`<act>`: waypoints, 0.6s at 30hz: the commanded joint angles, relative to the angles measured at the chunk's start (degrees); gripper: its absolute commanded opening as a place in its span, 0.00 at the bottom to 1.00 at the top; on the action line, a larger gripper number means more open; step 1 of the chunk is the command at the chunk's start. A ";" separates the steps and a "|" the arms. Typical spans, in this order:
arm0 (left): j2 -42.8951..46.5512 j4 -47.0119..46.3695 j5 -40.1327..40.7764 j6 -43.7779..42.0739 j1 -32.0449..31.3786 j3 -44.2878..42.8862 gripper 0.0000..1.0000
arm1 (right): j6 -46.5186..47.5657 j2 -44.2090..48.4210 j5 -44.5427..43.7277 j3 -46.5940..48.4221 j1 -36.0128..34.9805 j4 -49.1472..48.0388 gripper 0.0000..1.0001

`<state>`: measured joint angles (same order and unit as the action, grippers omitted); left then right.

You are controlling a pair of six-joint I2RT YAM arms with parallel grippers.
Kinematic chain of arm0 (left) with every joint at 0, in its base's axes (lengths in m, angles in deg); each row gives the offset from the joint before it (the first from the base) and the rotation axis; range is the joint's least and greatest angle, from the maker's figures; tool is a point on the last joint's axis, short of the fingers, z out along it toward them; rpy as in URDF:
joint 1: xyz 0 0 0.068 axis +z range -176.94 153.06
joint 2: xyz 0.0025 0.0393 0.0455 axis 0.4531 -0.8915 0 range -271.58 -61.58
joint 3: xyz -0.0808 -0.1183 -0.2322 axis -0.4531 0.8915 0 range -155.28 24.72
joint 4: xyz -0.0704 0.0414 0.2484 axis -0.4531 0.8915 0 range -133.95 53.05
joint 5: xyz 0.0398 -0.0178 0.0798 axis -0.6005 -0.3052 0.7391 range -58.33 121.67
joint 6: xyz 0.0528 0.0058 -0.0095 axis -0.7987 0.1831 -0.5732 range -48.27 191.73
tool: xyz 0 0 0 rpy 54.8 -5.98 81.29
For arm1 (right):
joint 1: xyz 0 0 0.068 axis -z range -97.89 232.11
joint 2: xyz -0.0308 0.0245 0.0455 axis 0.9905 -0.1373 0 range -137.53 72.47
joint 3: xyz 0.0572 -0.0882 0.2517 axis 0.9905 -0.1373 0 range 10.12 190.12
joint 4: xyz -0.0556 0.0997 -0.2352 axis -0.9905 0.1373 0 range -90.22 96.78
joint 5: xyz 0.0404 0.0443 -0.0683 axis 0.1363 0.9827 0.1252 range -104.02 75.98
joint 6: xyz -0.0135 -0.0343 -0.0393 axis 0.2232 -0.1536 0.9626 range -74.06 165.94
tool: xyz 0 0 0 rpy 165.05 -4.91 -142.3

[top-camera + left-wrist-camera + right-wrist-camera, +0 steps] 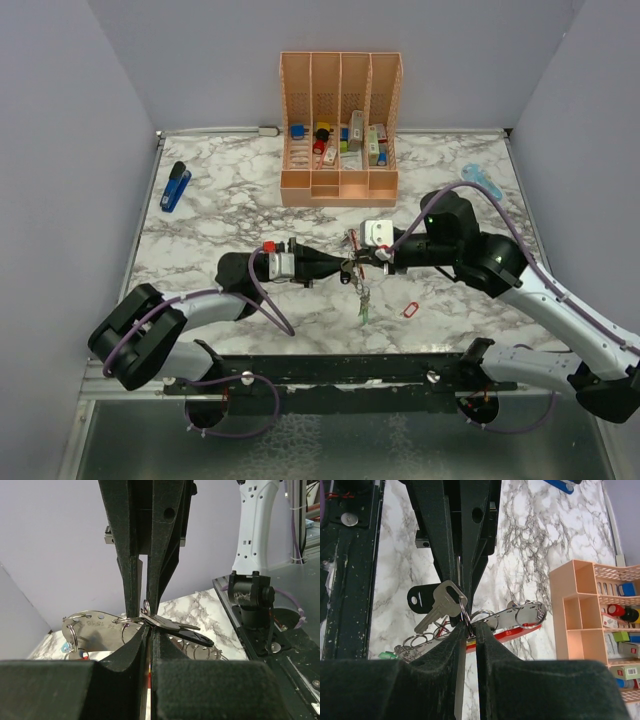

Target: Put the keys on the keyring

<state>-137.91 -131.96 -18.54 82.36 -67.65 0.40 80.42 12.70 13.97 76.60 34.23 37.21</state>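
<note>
Both grippers meet over the middle of the table. The keyring (pixel 352 243) is held in the air between them, a red clip (pixel 520 630) with a grey perforated metal side (pixel 512 615) that carries several split rings. My left gripper (pixel 345 268) is shut on the keyring; its jaws (pixel 150 630) show only a sliver of red between them. My right gripper (pixel 368 258) is shut (pixel 471 626) on the split ring of a silver key (pixel 437 604) with a black tag (pixel 420 599). More keys (pixel 361 300) hang below, one with a green head.
A small red oval loop (pixel 410 310) lies on the marble to the right of the hanging keys. An orange organiser (pixel 340 130) with small items stands at the back. A blue object (pixel 175 187) lies at the back left, a light blue one (pixel 480 180) at the back right.
</note>
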 commanded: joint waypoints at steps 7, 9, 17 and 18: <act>0.06 -14.74 -0.32 2.40 0.43 -4.40 0.00 | -0.56 -2.55 2.05 -0.18 -0.46 3.11 0.01; -0.16 -14.70 -0.16 2.71 1.06 -4.82 0.05 | -1.25 -2.63 1.92 0.03 -0.42 3.45 0.01; -0.98 -14.67 -1.11 4.96 3.69 -5.17 0.21 | -5.72 -2.63 -0.65 0.84 -0.46 4.93 0.01; -0.95 -14.63 -1.42 5.09 4.11 -5.09 0.24 | -6.57 -2.39 -1.43 0.80 -0.46 5.08 0.01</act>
<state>-139.33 -131.96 -21.43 86.01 -64.68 -1.59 78.41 11.32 13.21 77.25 34.49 37.74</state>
